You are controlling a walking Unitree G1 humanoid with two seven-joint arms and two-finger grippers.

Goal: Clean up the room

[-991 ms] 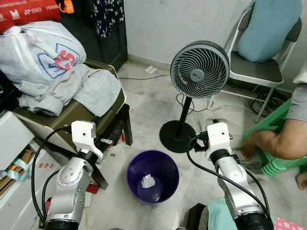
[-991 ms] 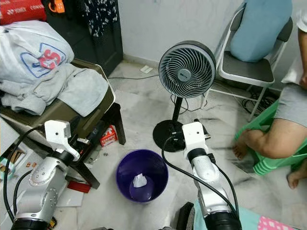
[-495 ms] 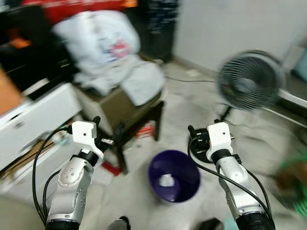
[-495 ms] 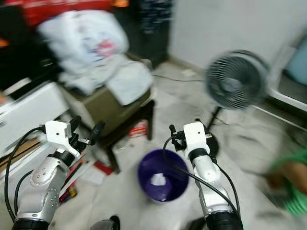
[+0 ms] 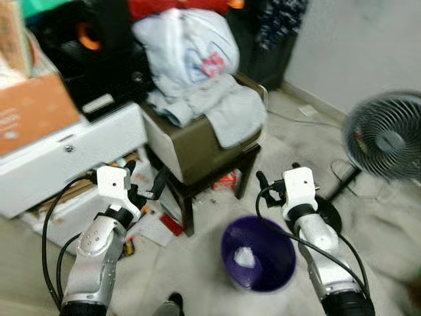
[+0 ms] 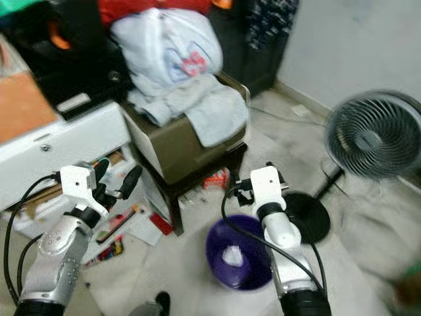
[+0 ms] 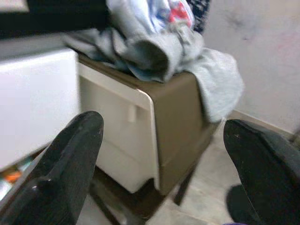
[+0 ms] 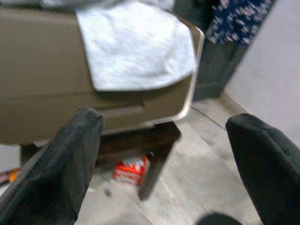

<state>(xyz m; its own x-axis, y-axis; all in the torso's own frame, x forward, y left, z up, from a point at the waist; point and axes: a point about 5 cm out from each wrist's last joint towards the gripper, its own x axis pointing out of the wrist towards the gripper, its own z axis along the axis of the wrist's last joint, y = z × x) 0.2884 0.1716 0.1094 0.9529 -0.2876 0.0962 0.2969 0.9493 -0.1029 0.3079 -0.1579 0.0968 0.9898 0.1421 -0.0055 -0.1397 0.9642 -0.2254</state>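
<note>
Panned left since a second ago, now facing red packet and floor litter under brown stool with grey towel, purple bin holding crumpled paper between both released grippers, left, right, next pickup likely there.

Purple bin upright on floor w/ white paper scrap inside.

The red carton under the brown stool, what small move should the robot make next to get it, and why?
Probably step forward and lower the right gripper toward the red carton. Its fingers are spread with nothing between them, the carton lies on the floor under the brown stool, and the purple bin sits just below that arm.
</note>
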